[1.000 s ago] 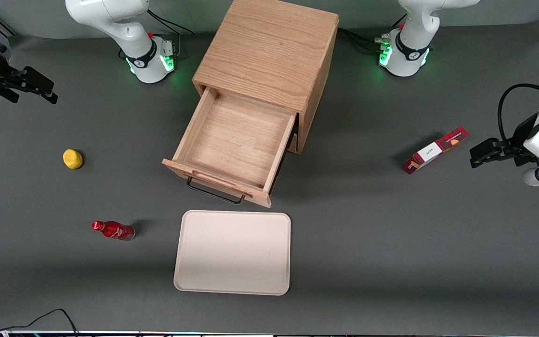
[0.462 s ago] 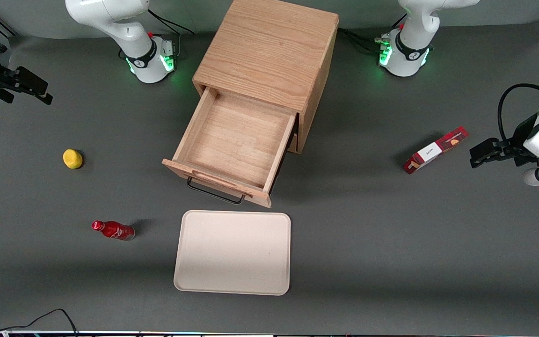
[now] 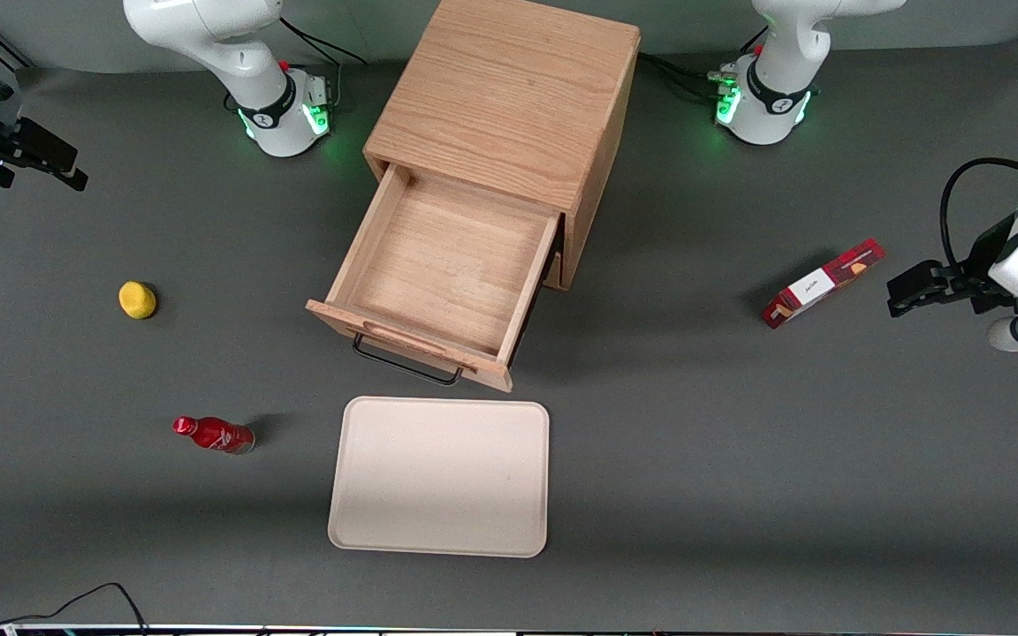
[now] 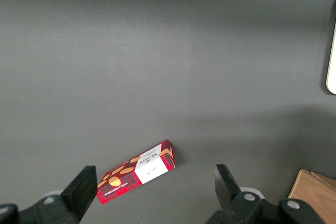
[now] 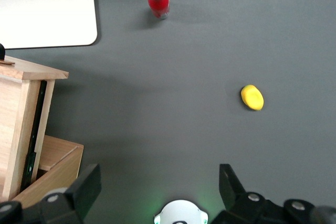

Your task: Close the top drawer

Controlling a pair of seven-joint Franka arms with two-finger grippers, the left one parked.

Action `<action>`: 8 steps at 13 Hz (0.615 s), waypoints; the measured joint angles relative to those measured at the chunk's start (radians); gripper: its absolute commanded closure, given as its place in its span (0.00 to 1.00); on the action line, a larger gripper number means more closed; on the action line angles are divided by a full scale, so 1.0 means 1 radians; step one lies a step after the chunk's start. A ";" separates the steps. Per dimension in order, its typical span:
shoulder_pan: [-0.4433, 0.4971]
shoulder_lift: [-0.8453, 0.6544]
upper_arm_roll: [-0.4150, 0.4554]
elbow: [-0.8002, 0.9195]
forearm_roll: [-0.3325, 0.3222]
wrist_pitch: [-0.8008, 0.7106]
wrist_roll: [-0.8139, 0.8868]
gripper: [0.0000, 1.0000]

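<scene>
At working arm's table end, gripper [image 3: 54,166] spread, empty; top drawer [image 3: 438,274] open.

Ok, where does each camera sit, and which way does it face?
Front view: high up, looking down on the table, both arm bases, the cabinet and open top drawer; the gripper hangs at the working arm's end.
Right wrist view: on the working wrist, facing down past the open gripper at the bottle, yellow fruit and drawer side.
Left wrist view: above the parked gripper, facing down at a red box.
Shared: front and right wrist both show bottle and fruit.
</scene>
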 measured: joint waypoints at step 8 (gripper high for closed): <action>0.002 0.030 0.011 0.085 0.095 -0.046 0.000 0.00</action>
